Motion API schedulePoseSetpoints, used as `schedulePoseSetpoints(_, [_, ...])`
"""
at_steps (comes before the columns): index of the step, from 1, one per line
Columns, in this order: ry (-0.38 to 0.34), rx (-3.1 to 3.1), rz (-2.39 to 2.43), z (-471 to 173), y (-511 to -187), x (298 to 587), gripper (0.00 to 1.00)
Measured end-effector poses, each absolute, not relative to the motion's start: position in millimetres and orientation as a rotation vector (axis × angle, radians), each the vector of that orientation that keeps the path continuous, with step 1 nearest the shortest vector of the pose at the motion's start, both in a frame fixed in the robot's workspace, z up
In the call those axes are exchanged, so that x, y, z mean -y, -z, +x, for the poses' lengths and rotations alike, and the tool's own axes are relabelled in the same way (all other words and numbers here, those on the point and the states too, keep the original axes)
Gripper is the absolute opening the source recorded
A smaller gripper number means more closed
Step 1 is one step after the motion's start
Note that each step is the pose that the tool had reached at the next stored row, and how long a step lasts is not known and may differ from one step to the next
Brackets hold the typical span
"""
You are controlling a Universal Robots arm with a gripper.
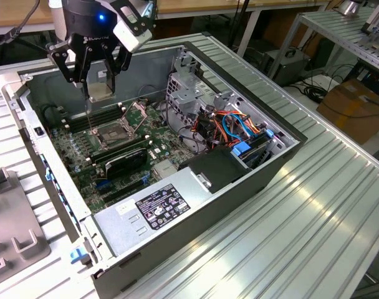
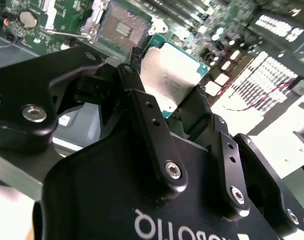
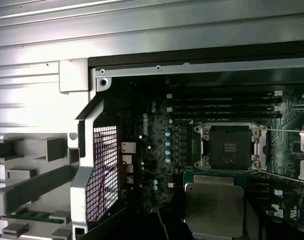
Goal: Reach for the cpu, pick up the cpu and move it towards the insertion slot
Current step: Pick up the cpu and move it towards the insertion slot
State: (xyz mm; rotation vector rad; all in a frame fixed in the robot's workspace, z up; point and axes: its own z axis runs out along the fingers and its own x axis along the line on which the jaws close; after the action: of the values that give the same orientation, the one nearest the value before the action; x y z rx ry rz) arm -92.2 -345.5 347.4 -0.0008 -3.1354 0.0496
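My black gripper hangs over the open computer case, shut on the cpu, a thin square chip with a silver-grey face. The chip is held in the air a little above the motherboard, near the case's far wall. The second wrist view shows the cpu clamped between the black fingers. In the first wrist view the cpu floats close beside the insertion slot, a silver-framed socket with a dark centre. The insertion slot lies open just below and in front of the chip, its bracket tilted up.
The grey case lies on a ribbed metal table. Inside are a labelled power supply box, a black ribbed card, memory slots and bundled cables. A grey fixture tray sits at the exterior view's left.
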Motion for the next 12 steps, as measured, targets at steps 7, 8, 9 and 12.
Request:
schedulePoseSetpoints(7, [-0.05,3.135,0.038,-83.1,-341.6,331.5,0.55])
schedulePoseSetpoints(8, [-0.05,3.135,0.039,-81.9,-340.8,330.0,0.55])
schedulePoseSetpoints(9, [-0.05,3.136,0.04,-80.6,-339.9,328.4,0.55])
schedulePoseSetpoints(12, [-0.05,3.136,0.044,-76.8,-337.4,324.8,0.55])
